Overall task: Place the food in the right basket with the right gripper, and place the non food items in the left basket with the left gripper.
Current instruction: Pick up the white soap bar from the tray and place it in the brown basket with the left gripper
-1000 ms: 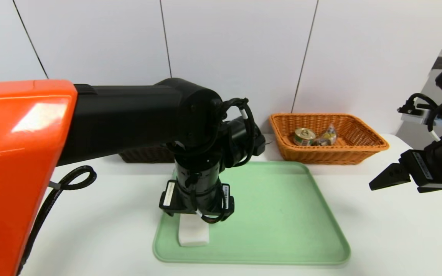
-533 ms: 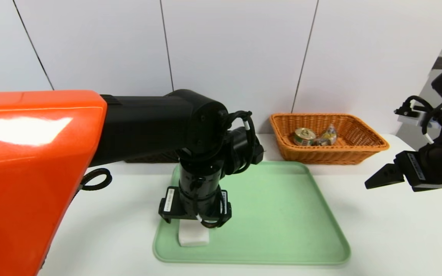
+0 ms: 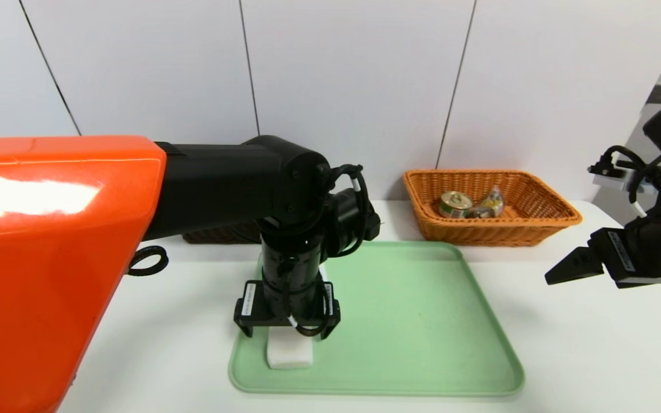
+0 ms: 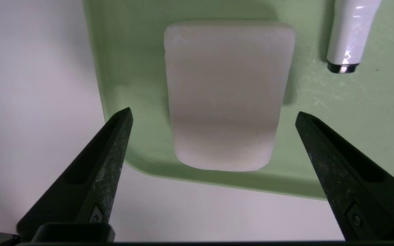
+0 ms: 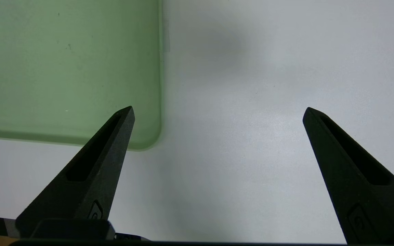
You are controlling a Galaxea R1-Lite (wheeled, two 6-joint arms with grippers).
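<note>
A white rectangular block (image 3: 289, 353) (image 4: 226, 92) lies in the front left corner of the green tray (image 3: 422, 321). My left gripper (image 3: 286, 334) (image 4: 213, 112) hangs just above it, open, with one finger on each side and neither touching. In the left wrist view a white tube-shaped item (image 4: 349, 34) lies on the tray beyond the block; the arm hides it in the head view. My right gripper (image 3: 571, 269) (image 5: 218, 108) is open and holds nothing, above the bare table to the right of the tray.
The orange right basket (image 3: 537, 229) at the back holds a tin can (image 3: 455, 204) and a small packet (image 3: 488, 205). The dark left basket (image 3: 216, 234) is mostly hidden behind my left arm. The tray's right corner (image 5: 149, 136) lies next to the left finger of my right gripper.
My left arm has dropped lower over the white block and shifted slightly left. My right gripper has drifted a little to the left.
</note>
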